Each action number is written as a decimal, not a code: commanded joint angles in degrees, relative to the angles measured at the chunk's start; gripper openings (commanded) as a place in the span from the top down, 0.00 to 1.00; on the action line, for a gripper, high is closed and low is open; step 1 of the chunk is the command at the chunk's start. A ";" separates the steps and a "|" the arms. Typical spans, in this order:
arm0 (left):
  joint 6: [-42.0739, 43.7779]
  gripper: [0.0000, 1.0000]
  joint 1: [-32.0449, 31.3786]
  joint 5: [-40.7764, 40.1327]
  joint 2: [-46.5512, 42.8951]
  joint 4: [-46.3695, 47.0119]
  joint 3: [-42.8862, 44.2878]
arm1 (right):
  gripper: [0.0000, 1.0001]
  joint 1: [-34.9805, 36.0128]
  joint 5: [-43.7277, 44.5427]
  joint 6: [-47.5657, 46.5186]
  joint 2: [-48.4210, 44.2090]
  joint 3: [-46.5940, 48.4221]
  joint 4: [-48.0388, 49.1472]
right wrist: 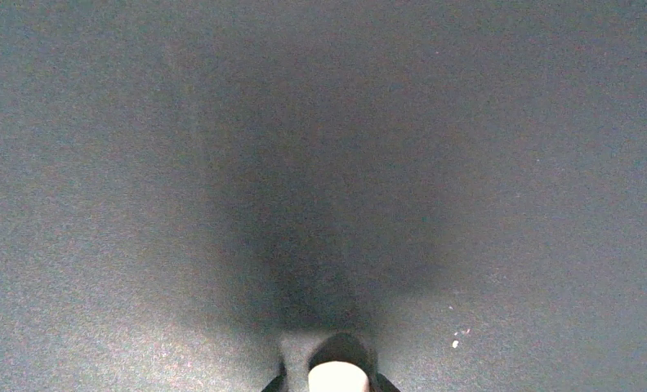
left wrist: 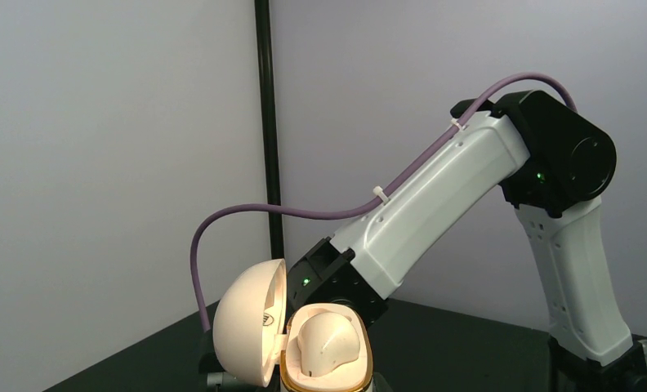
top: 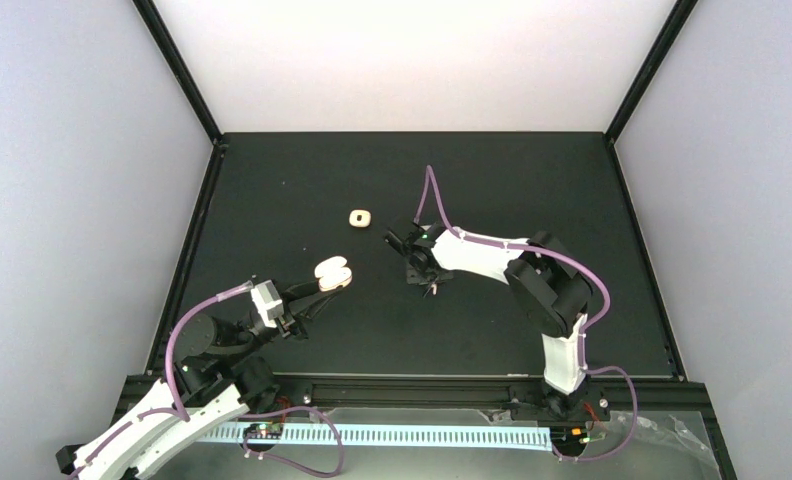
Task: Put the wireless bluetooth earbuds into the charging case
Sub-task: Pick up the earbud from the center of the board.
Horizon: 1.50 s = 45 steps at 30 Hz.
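My left gripper (top: 322,288) is shut on an open cream charging case (top: 334,273) and holds it above the table. In the left wrist view its lid (left wrist: 249,323) stands open to the left and one white earbud (left wrist: 327,341) sits in the gold-rimmed base (left wrist: 366,359). My right gripper (top: 429,278) points down close over the mat, to the right of the case. In the right wrist view a small white earbud (right wrist: 337,378) sits pinched between the dark fingertips (right wrist: 274,384) at the bottom edge. A second cream case (top: 360,217) lies shut on the mat further back.
The black mat (top: 272,200) is bounded by black frame posts and pale walls. A few white specks (right wrist: 455,344) lie on the mat near my right gripper. The right arm (left wrist: 435,196) fills the space behind the held case in the left wrist view.
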 commanded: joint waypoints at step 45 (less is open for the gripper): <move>-1.27 0.98 -0.37 0.82 2.08 1.51 0.56 | 0.91 -0.58 5.02 -5.28 -26.37 -7.12 3.80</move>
